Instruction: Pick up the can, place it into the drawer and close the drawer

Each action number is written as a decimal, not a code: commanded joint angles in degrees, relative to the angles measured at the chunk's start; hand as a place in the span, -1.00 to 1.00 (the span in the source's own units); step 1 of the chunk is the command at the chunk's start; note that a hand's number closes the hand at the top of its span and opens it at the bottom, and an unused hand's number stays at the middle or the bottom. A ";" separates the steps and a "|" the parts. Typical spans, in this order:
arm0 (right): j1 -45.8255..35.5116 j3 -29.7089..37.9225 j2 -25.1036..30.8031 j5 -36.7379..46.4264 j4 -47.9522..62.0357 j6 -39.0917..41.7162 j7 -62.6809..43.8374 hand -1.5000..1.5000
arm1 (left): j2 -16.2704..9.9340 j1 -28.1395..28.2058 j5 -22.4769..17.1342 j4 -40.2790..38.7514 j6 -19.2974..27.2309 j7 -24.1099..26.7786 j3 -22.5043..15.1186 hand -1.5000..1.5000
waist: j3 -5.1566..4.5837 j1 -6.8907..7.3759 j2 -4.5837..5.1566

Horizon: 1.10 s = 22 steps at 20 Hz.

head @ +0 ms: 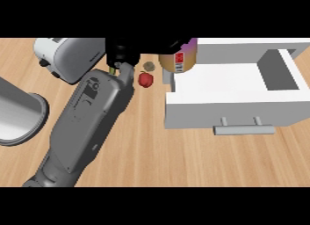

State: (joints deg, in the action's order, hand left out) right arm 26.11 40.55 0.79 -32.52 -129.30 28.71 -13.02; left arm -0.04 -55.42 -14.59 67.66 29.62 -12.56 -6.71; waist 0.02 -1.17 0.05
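On the surface (183, 158), a grey pot (11, 114) lay at 9 o'clock and a toaster (66, 57) at 11. The left hand (128, 50) had its fingers curled round the can (180, 61), which hung at 12 o'clock over the left wall of the open drawer (235, 110). This looked like the carrying step. Next the can needed moving toward 3 o'clock, lowering inside and letting go. Its long axis ran roughly 12 to 6, purple end toward 12 (any tilt was unclear).

Counter (150, 158): pale wood grain, matt. Drawer (238, 107): smooth white, matt. Toaster (70, 57): glossy white. Pot (11, 112): brushed metal.
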 commanded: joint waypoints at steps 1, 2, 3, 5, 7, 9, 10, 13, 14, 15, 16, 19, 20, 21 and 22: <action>-0.48 0.68 -0.52 0.28 -0.51 0.45 -0.19 -1.00 | 0.04 -3.51 -1.11 -4.43 1.85 1.95 -1.53 1.00 | -0.01 0.05 0.01; 0.40 2.24 0.42 -1.71 0.57 1.15 -0.21 -1.00 | 0.04 -5.66 -2.63 -7.42 0.94 3.09 -0.33 1.00 | -0.01 -0.27 0.07; -0.63 -1.32 -0.75 0.03 -4.05 -2.63 -2.95 -1.00 | 0.04 -7.94 -4.65 -9.50 3.72 3.55 -2.99 1.00 | -0.02 -0.64 0.18; -2.27 -0.72 -0.76 1.41 -0.79 -1.39 -1.33 -1.00 | 0.04 -9.59 -5.31 -14.34 0.53 6.65 -0.34 1.00 | -0.01 -0.43 0.23; -3.49 -0.29 0.70 1.81 1.22 -0.18 -0.91 -1.00 | 0.04 -11.42 -8.23 -16.80 4.39 8.24 -3.94 1.00 | 0.01 -0.89 0.26; -2.04 -3.37 -0.76 3.86 0.23 -1.12 2.16 -1.00 | 0.04 -14.23 -9.82 -17.63 5.98 6.64 -5.63 1.00 | 0.03 -1.04 0.20; -4.34 -0.60 1.95 0.60 -0.06 -2.54 -3.05 -1.00 | 0.04 -15.49 -11.44 -23.14 3.13 11.37 -2.97 1.00 | 0.00 -1.78 0.60; -6.01 -2.72 0.16 5.05 1.49 -2.89 -1.60 -1.00 | 0.04 -19.15 -15.23 -23.74 6.89 9.64 -7.99 1.00 | 0.03 -1.44 0.40; -4.42 -1.24 1.47 2.14 1.07 -1.30 -1.91 -1.00 | 0.04 -19.32 -15.70 -25.61 5.08 10.15 -6.02 1.00 | 0.03 -1.35 0.33; -3.80 -1.80 0.77 1.67 -1.17 -2.31 -3.64 -1.00 | 0.04 -20.66 -16.32 -26.96 5.58 10.93 -6.97 1.00 | 0.02 -1.63 0.37; -5.34 -2.72 0.13 4.03 -0.71 -2.26 -2.05 -1.00 | 0.04 -20.93 -19.49 -26.96 8.13 11.23 -10.47 1.00 | 0.05 -2.32 0.49; -5.40 -1.09 1.03 2.42 1.90 -1.83 -1.50 -1.00 | 0.04 -22.45 -20.17 -30.39 6.70 13.18 -8.99 1.00 | 0.05 -1.56 0.41; -4.63 -2.35 -0.55 3.60 -0.42 -2.18 -2.25 -1.00 | 0.04 -21.43 -23.26 -27.74 8.55 12.45 -13.03 1.00 | 0.04 -1.82 0.31; -2.32 -5.54 -0.74 5.82 -1.32 -2.66 0.58 -1.00 | 0.04 -20.03 -22.63 -32.24 5.47 16.56 -11.91 1.00 | 0.08 -2.73 0.68; -4.69 -1.33 1.60 1.69 0.88 -1.42 -1.30 -1.00 | 0.04 -22.71 -24.39 -31.91 8.32 14.78 -13.52 1.00 | 0.07 -2.62 0.52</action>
State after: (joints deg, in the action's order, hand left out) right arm 22.01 37.95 1.07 -29.33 -129.69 26.59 -14.59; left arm 0.00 -76.14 -35.25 38.67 36.42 0.71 -17.32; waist 0.07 -3.29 0.53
